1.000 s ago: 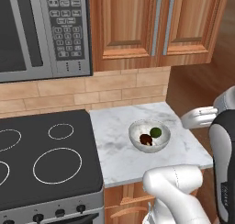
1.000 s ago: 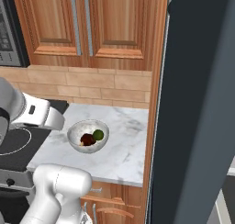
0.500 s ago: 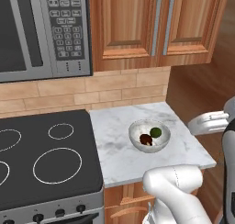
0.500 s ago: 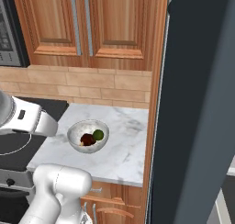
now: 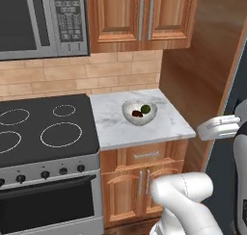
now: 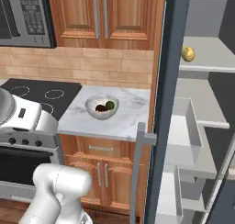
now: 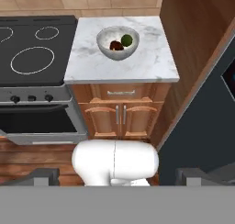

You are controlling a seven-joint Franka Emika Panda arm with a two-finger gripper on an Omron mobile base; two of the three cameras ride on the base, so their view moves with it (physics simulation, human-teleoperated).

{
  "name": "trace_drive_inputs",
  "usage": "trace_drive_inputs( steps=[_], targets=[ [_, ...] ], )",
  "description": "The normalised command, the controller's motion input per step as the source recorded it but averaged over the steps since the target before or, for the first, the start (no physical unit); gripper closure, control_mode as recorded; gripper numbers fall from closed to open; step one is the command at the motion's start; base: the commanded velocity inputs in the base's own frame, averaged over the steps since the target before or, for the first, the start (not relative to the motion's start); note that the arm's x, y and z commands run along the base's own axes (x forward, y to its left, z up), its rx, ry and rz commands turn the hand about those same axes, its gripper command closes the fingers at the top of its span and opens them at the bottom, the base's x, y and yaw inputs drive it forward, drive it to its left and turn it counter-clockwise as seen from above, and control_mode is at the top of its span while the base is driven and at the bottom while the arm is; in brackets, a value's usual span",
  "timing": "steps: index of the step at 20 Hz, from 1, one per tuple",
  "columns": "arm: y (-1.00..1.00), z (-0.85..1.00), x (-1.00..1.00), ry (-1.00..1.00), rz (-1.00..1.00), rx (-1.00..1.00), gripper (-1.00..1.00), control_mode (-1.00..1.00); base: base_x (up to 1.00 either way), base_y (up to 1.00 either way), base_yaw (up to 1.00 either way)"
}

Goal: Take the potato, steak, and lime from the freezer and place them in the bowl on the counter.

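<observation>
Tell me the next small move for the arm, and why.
Probably swing the open gripper toward the freezer shelf holding the potato. The bowl already holds the steak and lime, and the gripper is empty.

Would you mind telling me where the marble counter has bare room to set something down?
The counter is bare all around the bowl: a wide strip along its front edge, a patch between the bowl and the wooden side panel, and a narrower one beside the stovetop. Only the bowl itself is crowded, holding the steak and the lime.
</observation>
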Motion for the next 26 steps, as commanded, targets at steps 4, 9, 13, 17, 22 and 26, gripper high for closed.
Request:
trace_drive_inputs(
  steps=[4, 9, 13, 17, 22, 26],
  targets=[
    [0.00, 0.00, 0.00, 0.00, 0.00, 0.00, -1.00, 1.00, -1.00, 0.00, 0.00],
    [0.00, 0.00, 0.00, 0.00, 0.00, 0.00, -1.00, 1.00, -1.00, -0.03, 0.00],
    [0.00, 0.00, 0.00, 0.00, 0.00, 0.00, -1.00, 1.00, -0.61, -0.54, -0.02],
    [0.00, 0.00, 0.00, 0.00, 0.00, 0.00, -1.00, 1.00, -0.02, -0.88, -0.02],
    [0.00, 0.00, 0.00, 0.00, 0.00, 0.00, -1.00, 1.00, 0.00, -1.00, -0.01],
    [0.00, 0.00, 0.00, 0.00, 0.00, 0.00, -1.00, 1.00, 0.00, -1.00, 0.00]
  ],
)
